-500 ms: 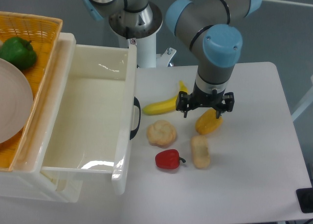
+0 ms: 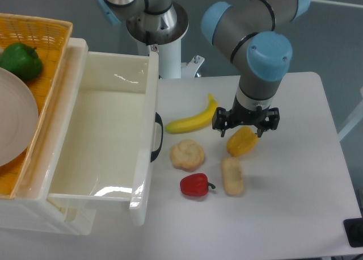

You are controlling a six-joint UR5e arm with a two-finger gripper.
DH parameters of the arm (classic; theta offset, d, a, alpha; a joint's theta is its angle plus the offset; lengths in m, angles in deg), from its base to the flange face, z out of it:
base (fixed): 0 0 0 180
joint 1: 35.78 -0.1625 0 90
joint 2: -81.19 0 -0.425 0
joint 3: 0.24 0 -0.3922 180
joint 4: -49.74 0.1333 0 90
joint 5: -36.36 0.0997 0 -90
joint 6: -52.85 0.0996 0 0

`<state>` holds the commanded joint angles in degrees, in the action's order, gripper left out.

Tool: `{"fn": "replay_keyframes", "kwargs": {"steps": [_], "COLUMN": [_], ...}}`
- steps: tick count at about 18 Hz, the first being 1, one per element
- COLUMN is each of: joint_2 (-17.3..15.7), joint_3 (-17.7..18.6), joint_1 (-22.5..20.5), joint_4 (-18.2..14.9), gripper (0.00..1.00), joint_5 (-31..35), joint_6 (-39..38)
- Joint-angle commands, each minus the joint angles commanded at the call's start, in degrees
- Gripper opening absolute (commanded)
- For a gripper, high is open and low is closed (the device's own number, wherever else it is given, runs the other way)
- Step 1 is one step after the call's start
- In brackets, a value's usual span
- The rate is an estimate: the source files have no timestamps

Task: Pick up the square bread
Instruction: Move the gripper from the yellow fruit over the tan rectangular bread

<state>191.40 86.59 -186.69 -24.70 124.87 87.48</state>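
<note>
**Gripper shifted right, over the yellow pepper**

Shifted right since half a second ago: gripper (image 2: pixel 246 122), now clear of the banana tip it overlapped before. Hangs over the top edge of the yellow-orange pepper (image 2: pixel 241 142), dark fingers spread apart with nothing between them. Height above the table cannot be told from this view.

Lies on the white table (image 2: pixel 295 175): square bread (image 2: pixel 232 176), pale tan and oblong, long axis running roughly toward the camera. Sits just below the pepper, a narrow strip of bare tabletop between the two. Well apart from the gripper, unmoved and untouched.

Crowded on the bread's left: red pepper (image 2: pixel 194 185) close by, its stem pointing at the bread with a small gap left. Round bun (image 2: pixel 187 154) up and to the left, near the red pepper, apart from the bread. Banana (image 2: pixel 193 121) farther back, curving up toward the arm's side.

Open on the bread's right and near side: bare tabletop all the way to the table's right edge and front edge. Dark object (image 2: pixel 354 233) only at the far right front corner, partly cut off.

Bounded on the left: white bin (image 2: pixel 150 158) with a black handle (image 2: pixel 156 138) facing the food, banana nearest to it. Beyond it, orange basket (image 2: pixel 39 38) holding a green pepper (image 2: pixel 20 61) and a pale plate (image 2: pixel 14 124).
</note>
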Motion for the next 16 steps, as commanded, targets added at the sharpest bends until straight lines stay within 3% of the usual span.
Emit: {"fn": "replay_keyframes", "kwargs": {"steps": [10,13,16], "joint_2": [4.6,5.5,7.1], "joint_3": [3.0,4.9,4.5], "joint_1": [-0.5,-0.6,-0.4], "joint_4": [4.7,10.4,12.0], "gripper": [1.0,1.0,1.0], "joint_5": [-0.5,-0.9,-1.1], "joint_6": [-0.3,-0.3,-1.3]}}
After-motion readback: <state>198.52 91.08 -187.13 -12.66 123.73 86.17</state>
